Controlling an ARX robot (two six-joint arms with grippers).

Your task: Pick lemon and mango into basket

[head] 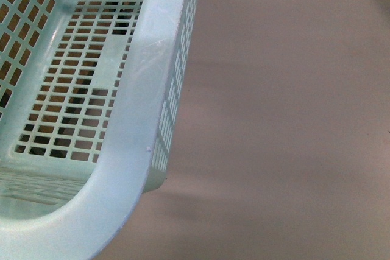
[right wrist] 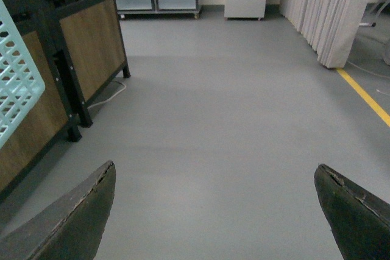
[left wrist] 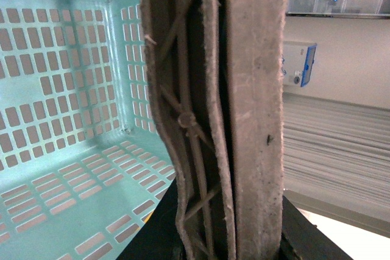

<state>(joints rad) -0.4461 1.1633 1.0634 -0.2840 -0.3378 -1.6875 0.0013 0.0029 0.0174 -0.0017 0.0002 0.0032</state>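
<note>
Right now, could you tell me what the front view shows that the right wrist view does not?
Only the front view shows the slotted bottom of the basket, with no fruit on the visible part. Only the right wrist view shows the right gripper, open and empty, wood-panelled stands and a yellow floor line. Both show the basket's lattice and the grey floor.

Front view close over basket (head: 140, 89) rim, left wrist looking into it, right wrist facing floor (right wrist: 231, 120)

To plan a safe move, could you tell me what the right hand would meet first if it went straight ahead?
The right hand would probably meet bare grey floor first; depth is unclear.
</note>
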